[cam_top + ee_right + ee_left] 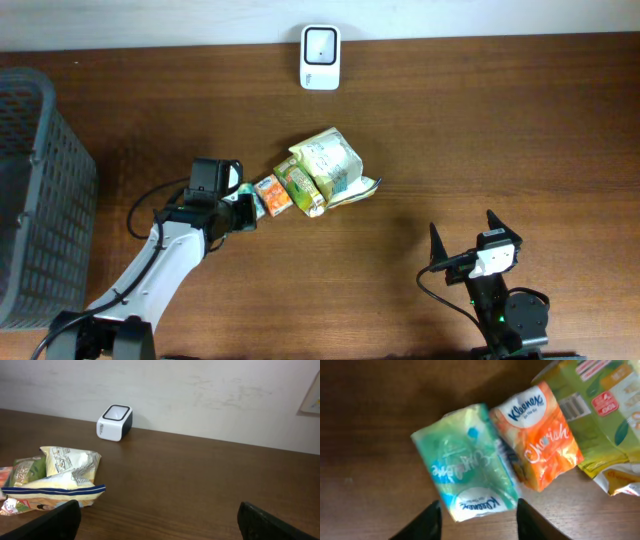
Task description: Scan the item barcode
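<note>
As I watch, left gripper (479, 510): parted around green Kleenex pack (465, 467) on table (480, 120).
Right gripper (159, 510): wide open, empty.
Kleenex packs: two; orange Kleenex pack (537, 435) touches the green.
Scanner (320, 44): one, well apart.

Brown wooden table (480, 130) before me. At its far edge stands a white scanner (320, 57); at my left, a grey basket (45, 180). Mid-table, huddled together: a teal tissue pack (465, 467), an orange tissue pack (540, 440) and snack bags (330, 158).

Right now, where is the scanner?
In the overhead view, the scanner sits centrally at the table's far edge, straight beyond the packet pile.
</note>
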{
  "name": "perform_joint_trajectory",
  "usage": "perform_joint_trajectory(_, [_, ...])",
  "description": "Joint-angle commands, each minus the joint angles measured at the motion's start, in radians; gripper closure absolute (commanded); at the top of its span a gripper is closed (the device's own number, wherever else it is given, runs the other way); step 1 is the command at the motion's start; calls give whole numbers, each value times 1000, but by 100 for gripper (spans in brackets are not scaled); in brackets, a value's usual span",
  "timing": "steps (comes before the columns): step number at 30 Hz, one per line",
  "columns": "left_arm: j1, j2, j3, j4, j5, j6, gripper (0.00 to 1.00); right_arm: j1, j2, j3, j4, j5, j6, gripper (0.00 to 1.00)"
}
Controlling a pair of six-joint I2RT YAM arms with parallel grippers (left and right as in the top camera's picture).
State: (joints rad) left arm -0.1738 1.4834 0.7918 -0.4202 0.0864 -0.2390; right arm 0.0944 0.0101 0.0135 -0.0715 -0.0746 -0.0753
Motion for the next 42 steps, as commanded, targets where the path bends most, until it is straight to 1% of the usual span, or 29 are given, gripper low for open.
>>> perform_joint_trajectory(1, [-2,-51,53,5,-5,10,49,4,-6,-8,-1,8,4,1])
perform_joint_trajectory(3, [-2,-122,101,3,-34,10,46,4,-6,-8,-1,8,4,1])
perform_joint_trajectory(4, [-2,-164,119,2,-61,9,40,4,-6,-8,-1,8,4,1])
perform_joint_trajectory(5, [-2,-213,135,2,-72,9,3,4,-6,-8,0,8,4,1])
perform_joint_trajectory(6, [-2,-269,149,0,-76,9,1,4,-6,-8,-1,8,4,1])
perform_joint_trajectory(9, [-2,-522,156,-2,-111,9,1,4,-6,-8,-1,8,4,1])
perform_joint_trajectory(11, [-2,-684,156,-27,-195,9,1,4,-6,-8,-1,8,4,1])
perform_joint_trajectory(13, [-2,-813,156,-70,-277,9,1,4,-6,-8,-1,8,4,1])
perform_joint_trajectory(16, [-2,-925,156,-148,-320,9,0,4,-6,-8,0,8,4,1])
perform_joint_trajectory(18, [-2,-945,156,-190,-336,9,1,4,-6,-8,-1,8,4,1])
perform_joint_trajectory(21, [-2,-943,156,-306,-339,9,0,5,-6,-8,-1,8,4,1])
perform_joint_trajectory(24, [-2,-943,156,-369,-338,9,1,4,-6,-8,-1,8,4,1])
perform_joint_trajectory(26, [-2,-943,156,-431,-308,10,1,4,-6,-8,-1,8,4,1])
perform_joint_trajectory(27, [-2,-942,152,-438,-307,26,0,4,-6,-8,-1,8,4,1])
perform_joint_trajectory(28, [-2,-942,139,-438,-244,124,1,4,-6,-8,-1,8,4,1])
perform_joint_trajectory(30, [-2,-943,98,-429,-108,271,0,4,-6,-8,-1,8,4,1])
perform_joint_trajectory(31, [-2,-943,53,-417,-66,294,1,4,-6,-8,-1,8,4,1])
perform_joint_trajectory(32, [-2,-943,23,-404,-51,294,1,4,-6,-8,-1,8,4,1])
perform_joint_trajectory(33, [-2,-943,-72,-341,-7,302,1,4,-6,-8,-1,8,4,1])
perform_joint_trajectory(36, [-2,-943,-181,-249,32,302,1,4,-6,-8,-1,8,4,1])
perform_joint_trajectory(39, [-2,-943,-286,-148,122,301,1,4,-6,-8,0,8,4,1])
perform_joint_trajectory(42, [-2,-943,-352,-111,161,301,1,4,-6,-8,-1,8,4,1])
